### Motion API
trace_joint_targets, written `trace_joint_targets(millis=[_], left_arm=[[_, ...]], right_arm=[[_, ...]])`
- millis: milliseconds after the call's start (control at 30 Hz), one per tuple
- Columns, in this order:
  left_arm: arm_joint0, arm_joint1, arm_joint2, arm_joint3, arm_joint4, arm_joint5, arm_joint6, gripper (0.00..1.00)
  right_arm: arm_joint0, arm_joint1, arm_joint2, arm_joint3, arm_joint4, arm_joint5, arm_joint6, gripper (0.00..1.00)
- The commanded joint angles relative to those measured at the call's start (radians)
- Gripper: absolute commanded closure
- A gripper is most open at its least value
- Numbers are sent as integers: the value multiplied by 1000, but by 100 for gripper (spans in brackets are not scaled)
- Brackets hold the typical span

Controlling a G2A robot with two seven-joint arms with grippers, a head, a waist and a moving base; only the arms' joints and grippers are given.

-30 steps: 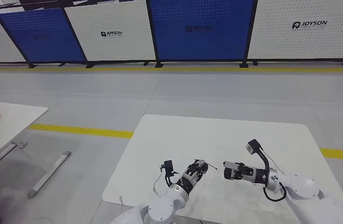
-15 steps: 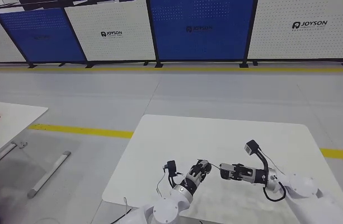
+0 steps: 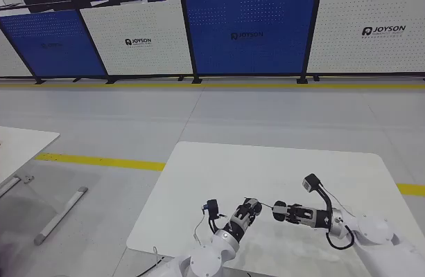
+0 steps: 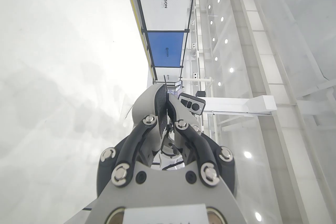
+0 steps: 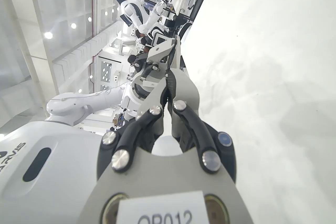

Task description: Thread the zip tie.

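The zip tie (image 3: 265, 206) is a thin black strip spanning the short gap between the two grippers, well above the white table (image 3: 267, 166) near its front edge. My left gripper (image 3: 251, 207) is shut on it, and a short black end (image 4: 165, 81) pokes out past the closed fingertips (image 4: 163, 99). My right gripper (image 3: 276, 210) faces the left one tip to tip and is shut as well. In the right wrist view the dark strip (image 5: 172, 54) runs from the right gripper (image 5: 169, 75) to the left gripper's fingers (image 5: 160, 50) just beyond.
The bare white tabletop (image 3: 302, 173) stretches behind and to both sides of the grippers. Its front edge (image 3: 139, 246) lies close below the left arm. A second white table (image 3: 18, 149) stands far off to the left, across the floor.
The right gripper has closed its fingers, with a short gap still between it and the left gripper. The left gripper has shifted slightly right.
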Motion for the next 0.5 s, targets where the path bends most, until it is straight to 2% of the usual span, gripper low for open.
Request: trace_joint_targets(millis=[0,200,233,300,467], left_arm=[[3,-3,-4,1,5,2,-1,100],[15,-11,-12,0,23,9,-12,100],[16,-13,-14,0,26,11,-14,100],[18,-15,-17,1,30,14,-16,100],[22,-23,-24,4,42,24,-21,100]], right_arm=[[-3,-1,5,0,-1,0,4,100],[-8,-5,16,0,0,0,20,100],[-7,-6,17,0,-1,0,27,94],[-6,-7,19,1,-2,0,35,73],[-3,-11,23,6,-4,0,47,69]])
